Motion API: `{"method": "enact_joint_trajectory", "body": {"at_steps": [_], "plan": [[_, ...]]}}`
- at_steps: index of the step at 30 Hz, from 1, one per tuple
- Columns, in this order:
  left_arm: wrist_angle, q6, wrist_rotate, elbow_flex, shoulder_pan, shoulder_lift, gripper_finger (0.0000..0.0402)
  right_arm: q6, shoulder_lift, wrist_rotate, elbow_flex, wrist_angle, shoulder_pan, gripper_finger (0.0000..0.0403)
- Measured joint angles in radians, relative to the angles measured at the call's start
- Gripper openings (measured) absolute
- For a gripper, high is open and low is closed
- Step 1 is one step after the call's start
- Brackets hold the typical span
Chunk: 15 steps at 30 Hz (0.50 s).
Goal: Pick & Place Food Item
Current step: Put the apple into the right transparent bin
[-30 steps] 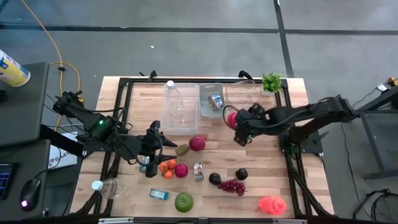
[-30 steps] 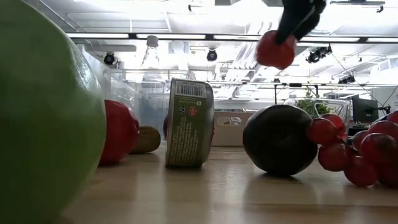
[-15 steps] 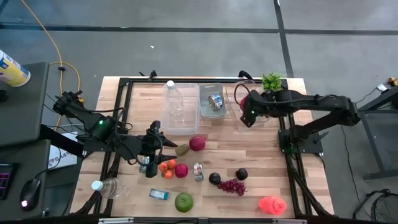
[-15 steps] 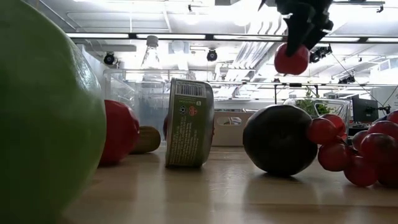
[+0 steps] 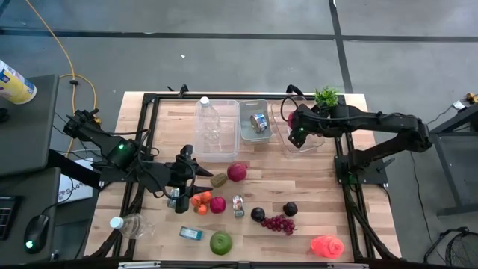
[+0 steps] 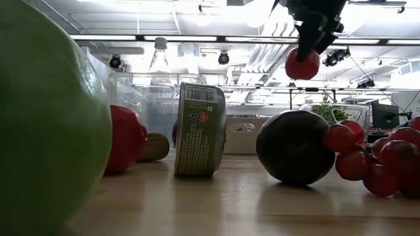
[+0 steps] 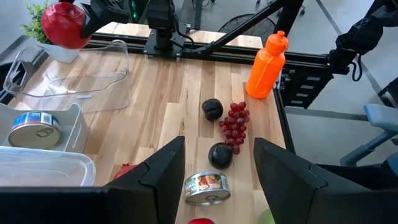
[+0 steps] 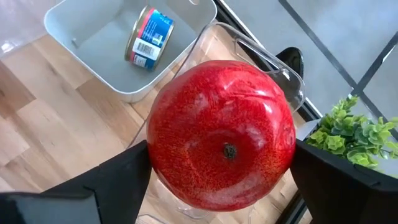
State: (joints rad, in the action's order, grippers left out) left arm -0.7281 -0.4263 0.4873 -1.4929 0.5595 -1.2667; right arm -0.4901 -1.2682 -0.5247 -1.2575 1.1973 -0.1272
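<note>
a red pomegranate [image 8: 222,149] is held between the fingers of the right gripper [image 5: 293,128], which is raised above the clear container [image 5: 297,113] at the far right of the wooden worktop [image 5: 299,175]; the fruit is seen clear of the surface in the low view [image 6: 302,64] and is pressed on both sides by the dark fingers [image 8: 112,180]. just left of the clear container a grey bin [image 5: 252,129] is found, and a tin can [image 8: 149,37] lies on its side in it. a small green plant [image 5: 326,97] stands at the far right corner, just beyond the container. the left gripper [image 5: 181,184] is kept high over the worktop on the left side, beside a cluster of small orange and red fruits [image 5: 203,202]; its fingers [image 7: 163,171] are seen apart with nothing between them. nearer the middle, a second pomegranate [image 5: 237,172] and a kiwi [image 5: 218,180] lie side by side. towards the near edge, two dark plums [image 5: 258,214], a bunch of red grapes [image 5: 279,223], a green apple [image 5: 220,242] and an orange bottle [image 5: 326,245] are spread out, and a tall clear plastic bottle [image 5: 205,112] stands at the far side inside a clear tub [image 5: 217,138].
</note>
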Motion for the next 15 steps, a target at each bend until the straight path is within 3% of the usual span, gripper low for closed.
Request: {"method": "enact_joint_trajectory", "body": {"at_steps": [15], "plan": [[-0.001, 0.0, 0.0, 0.0, 0.0, 0.0, 0.0182, -0.036, 0.0, 0.008, 0.0, 0.0, 0.0, 0.0348]]}}
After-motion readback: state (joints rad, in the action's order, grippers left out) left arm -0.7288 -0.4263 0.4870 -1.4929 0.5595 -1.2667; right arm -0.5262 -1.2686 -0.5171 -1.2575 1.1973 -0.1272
